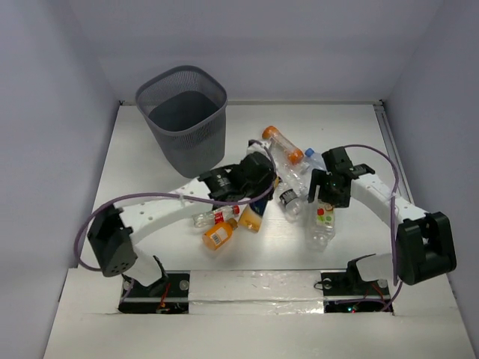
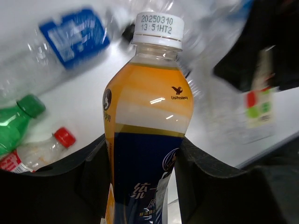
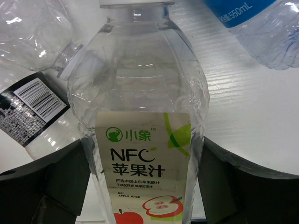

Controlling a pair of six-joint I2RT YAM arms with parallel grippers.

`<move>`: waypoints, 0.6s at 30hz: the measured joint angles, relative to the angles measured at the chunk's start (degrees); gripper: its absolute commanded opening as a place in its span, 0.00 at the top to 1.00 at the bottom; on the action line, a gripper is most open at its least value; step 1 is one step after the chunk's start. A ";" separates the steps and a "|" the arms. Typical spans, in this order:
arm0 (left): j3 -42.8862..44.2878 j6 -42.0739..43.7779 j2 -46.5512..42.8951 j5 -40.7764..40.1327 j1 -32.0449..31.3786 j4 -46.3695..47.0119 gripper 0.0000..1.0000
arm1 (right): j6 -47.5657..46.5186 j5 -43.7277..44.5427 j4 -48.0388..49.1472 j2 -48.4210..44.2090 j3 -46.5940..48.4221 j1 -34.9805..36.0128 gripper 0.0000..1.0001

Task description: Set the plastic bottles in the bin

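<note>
My left gripper (image 1: 254,202) (image 2: 142,145) is shut on an orange drink bottle (image 2: 149,116) with a white cap and a dark blue label, which also shows in the top view (image 1: 253,218). My right gripper (image 1: 326,200) (image 3: 144,149) is shut on a clear apple-juice bottle (image 3: 140,93) that lies on the table in the top view (image 1: 322,226). The dark grey mesh bin (image 1: 182,112) stands at the far left, apart from both grippers. Several more bottles lie between the arms: an orange one (image 1: 281,143), clear ones (image 1: 293,183), a small red-capped one (image 1: 213,218) and another orange one (image 1: 217,236).
A green bottle (image 2: 16,123) and a blue-labelled clear bottle (image 2: 65,39) lie left of my left gripper. A blue-labelled bottle (image 3: 261,23) and a black-labelled one (image 3: 32,112) flank the apple-juice bottle. White walls close the table at the sides and back.
</note>
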 measured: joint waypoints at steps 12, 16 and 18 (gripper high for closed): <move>31.93 5.92 -4.79 3.65 24.37 -3.17 0.69 | 0.85 -2.60 -4.92 -18.73 1.64 0.00 0.36; 44.41 7.45 -0.11 5.14 35.17 -3.32 0.69 | 1.44 -3.93 -7.17 -23.32 6.71 0.11 0.36; 48.87 7.74 2.73 5.95 39.52 -2.99 0.68 | 1.64 -5.01 -7.80 -24.59 9.97 0.44 0.36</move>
